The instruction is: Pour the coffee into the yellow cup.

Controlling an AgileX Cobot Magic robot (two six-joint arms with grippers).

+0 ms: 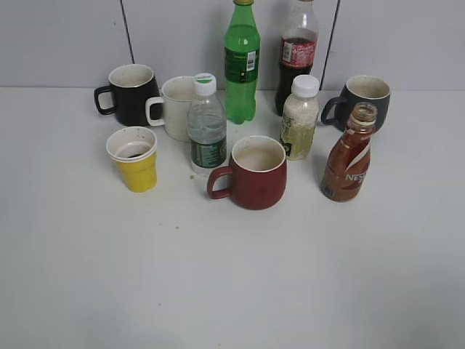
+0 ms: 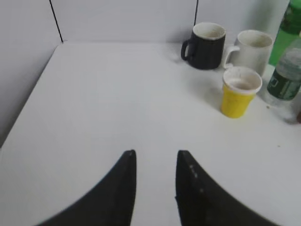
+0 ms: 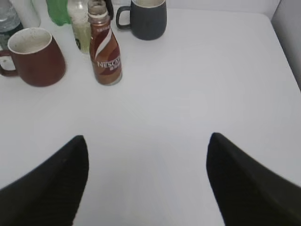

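Starting: I have nothing poured yet.
Coffee bottle [image 1: 349,156]: uncapped, untouched.
Yellow cup [image 1: 135,160]: waiting.
Right gripper [image 3: 146,176]: spread wide, empty.
Left gripper [image 2: 155,181]: slightly parted, empty.

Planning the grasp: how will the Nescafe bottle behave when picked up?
The Nescafe bottle looks nearly full, so probably heavy for its size. Its glossy, curvy body may slip; the waist seems the surest grip. No cap shows, so tilting likely spills.
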